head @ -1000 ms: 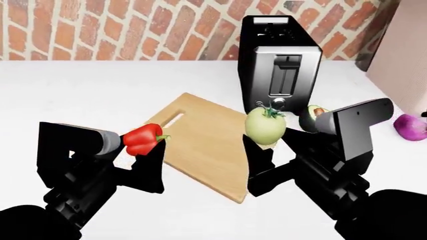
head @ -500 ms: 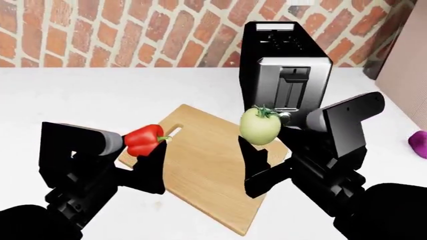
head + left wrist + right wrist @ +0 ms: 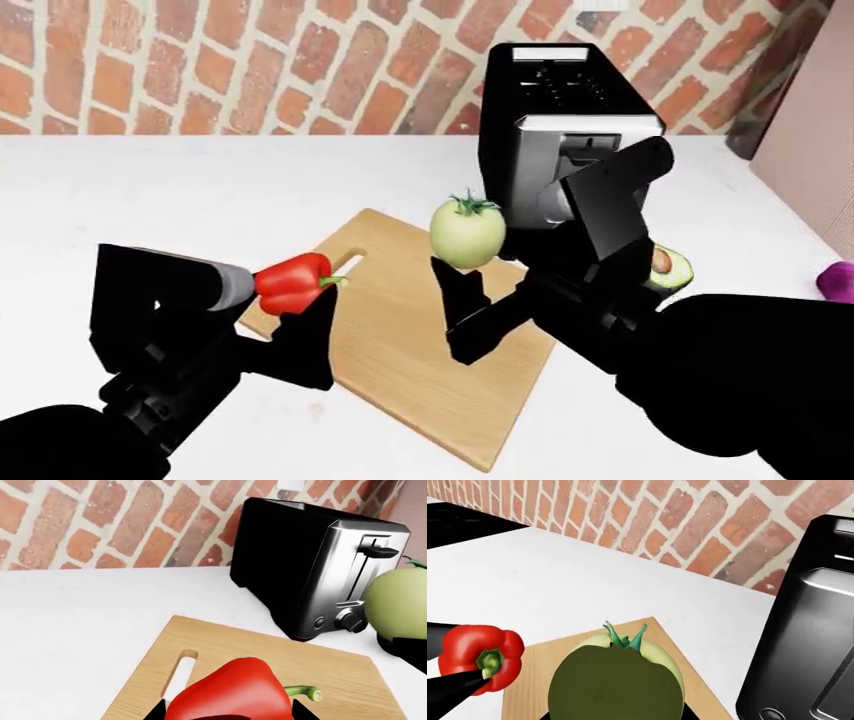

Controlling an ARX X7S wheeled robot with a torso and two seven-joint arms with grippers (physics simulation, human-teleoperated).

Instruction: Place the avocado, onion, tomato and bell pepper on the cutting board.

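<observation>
My left gripper point(image 3: 283, 296) is shut on the glossy red bell pepper point(image 3: 294, 282), held above the left edge of the light-wood cutting board point(image 3: 400, 345) near its slot handle. In the left wrist view the bell pepper point(image 3: 230, 690) fills the jaws over the cutting board point(image 3: 327, 662). My right gripper point(image 3: 470, 256) is shut on the pale green tomato point(image 3: 467, 232), held above the board's far part. The tomato point(image 3: 617, 680) hides only a small part of the cutting board point(image 3: 527, 677) below it. The avocado point(image 3: 663, 268) lies on the counter beside my right arm. The purple onion point(image 3: 838, 282) shows at the right edge.
A black and steel toaster point(image 3: 561, 110) stands just behind the board, close to the tomato and my right arm. A brick wall point(image 3: 267, 60) runs along the back of the white counter point(image 3: 160, 190). A tan panel point(image 3: 814, 120) stands at the far right.
My right arm has swung left and carried the tomato from the board's right edge to over the board. The avocado shows again beside the arm. The left gripper and pepper have barely moved.
</observation>
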